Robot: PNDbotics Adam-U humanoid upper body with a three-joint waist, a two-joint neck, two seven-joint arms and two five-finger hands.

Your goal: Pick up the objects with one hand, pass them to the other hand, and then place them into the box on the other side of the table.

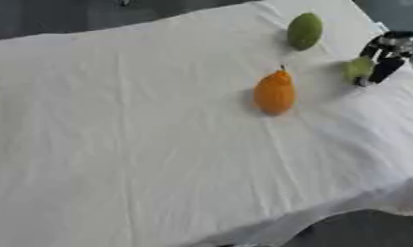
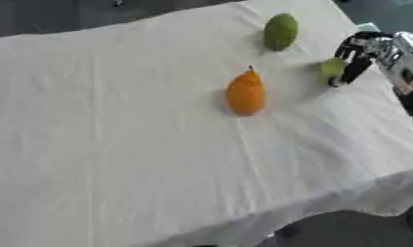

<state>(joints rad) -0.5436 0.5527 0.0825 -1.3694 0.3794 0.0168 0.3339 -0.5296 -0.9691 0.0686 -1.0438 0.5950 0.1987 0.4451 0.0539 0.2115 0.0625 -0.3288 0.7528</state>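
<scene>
A small green fruit (image 2: 331,68) sits near the desk's (image 2: 142,144) right edge, the right hand's (image 2: 366,50) fingers (image 2: 355,70) curled around it. An orange pear-shaped fruit (image 2: 245,93) and a larger green fruit (image 2: 280,31) lie nearby.

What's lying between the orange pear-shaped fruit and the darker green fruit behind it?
Nothing: only bare white cloth separates the orange fruit from the darker green fruit, clearest in the right eye view.

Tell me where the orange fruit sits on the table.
The orange fruit lies on the white cloth, right of centre, nearer than the green fruit and left of the right hand.
</scene>
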